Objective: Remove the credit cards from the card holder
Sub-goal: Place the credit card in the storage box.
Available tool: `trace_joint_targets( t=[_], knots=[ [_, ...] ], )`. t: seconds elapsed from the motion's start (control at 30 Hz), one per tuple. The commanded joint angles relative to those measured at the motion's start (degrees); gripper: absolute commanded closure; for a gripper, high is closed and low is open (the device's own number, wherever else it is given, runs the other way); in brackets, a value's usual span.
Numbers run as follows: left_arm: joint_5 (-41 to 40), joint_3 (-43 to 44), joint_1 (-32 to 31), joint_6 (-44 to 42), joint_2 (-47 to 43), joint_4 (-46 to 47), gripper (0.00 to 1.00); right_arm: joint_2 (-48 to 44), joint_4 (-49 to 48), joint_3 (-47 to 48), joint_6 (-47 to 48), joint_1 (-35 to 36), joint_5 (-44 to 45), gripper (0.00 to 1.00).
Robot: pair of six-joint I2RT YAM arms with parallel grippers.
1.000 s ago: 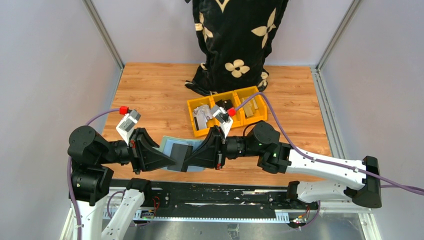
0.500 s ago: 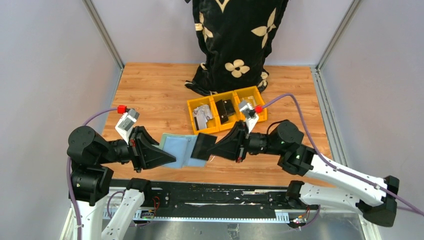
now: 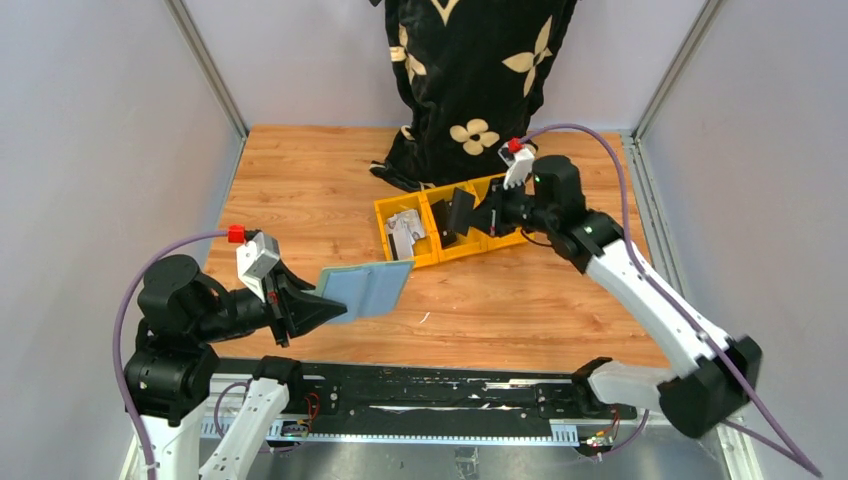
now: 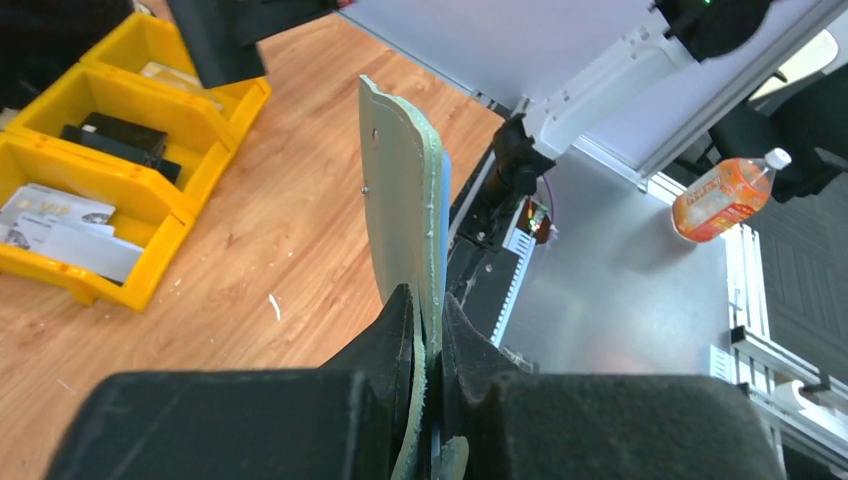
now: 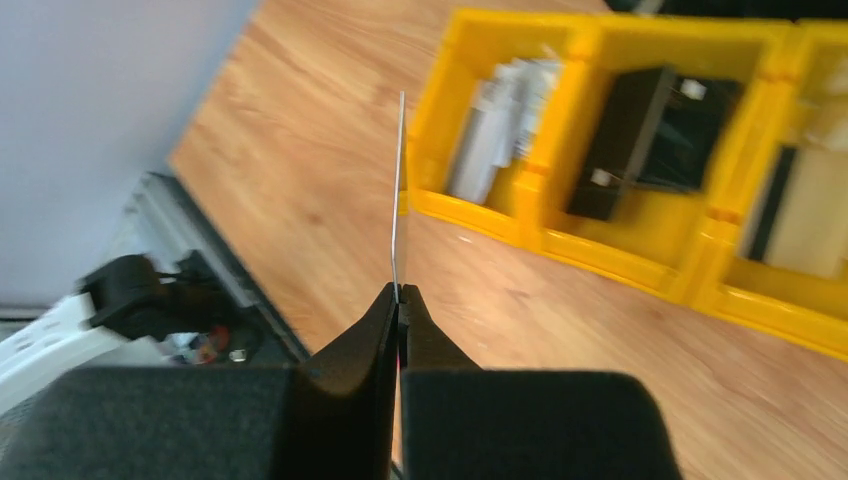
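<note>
My right gripper (image 5: 398, 300) is clenched on one edge of a credit card (image 5: 398, 190), which stands edge-on straight ahead of the grip. Beyond the card and a little to the side are the yellow bins (image 5: 620, 268). The nearest compartment already has pale cards (image 5: 490, 140) in it. I judge I should carry the card fully past the wall, lower it, and only then release. My left gripper (image 4: 425, 310) pinches the card holder (image 4: 400, 200) upright, above the table (image 4: 280, 230).
</note>
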State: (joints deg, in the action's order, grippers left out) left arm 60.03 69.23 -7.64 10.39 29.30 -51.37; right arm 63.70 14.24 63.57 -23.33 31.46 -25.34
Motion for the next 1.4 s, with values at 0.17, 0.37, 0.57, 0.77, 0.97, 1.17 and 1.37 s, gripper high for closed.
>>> trace_joint_targets(
  t=[0.17,0.37,0.57,0.77,0.97,1.17,1.37],
  knots=[
    [11.40,0.18,-0.10,-9.74,-2.53,-3.73,1.00,24.36,11.55,12.92,13.53,-4.85,8.02,1.00],
    [11.27,0.90,-0.10,-18.49,-6.74,-3.65,1.00,38.66,15.12,22.24,15.75,-4.83,7.73,1.00],
    [12.99,1.08,-0.10,-24.22,-8.80,-3.73,1.00,46.33,15.40,28.25,16.42,-4.25,6.66,1.00],
    [12.93,1.23,-0.10,-31.84,-10.76,-3.69,1.00,48.71,14.56,31.75,16.53,-2.92,7.56,0.82],
    [13.65,1.20,-0.10,-38.05,-11.80,-3.58,1.00,41.37,10.24,30.06,16.56,-0.10,13.77,0.42],
    [9.98,-2.55,-0.10,-47.69,-15.70,-3.55,1.00,24.08,-2.53,19.24,10.38,2.15,5.51,0.27],
    [4.92,-7.05,0.16,-60.47,-19.86,-3.65,1.00,7.92,-20.02,5.73,8.06,14.98,-3.42,0.29]
  ],
)
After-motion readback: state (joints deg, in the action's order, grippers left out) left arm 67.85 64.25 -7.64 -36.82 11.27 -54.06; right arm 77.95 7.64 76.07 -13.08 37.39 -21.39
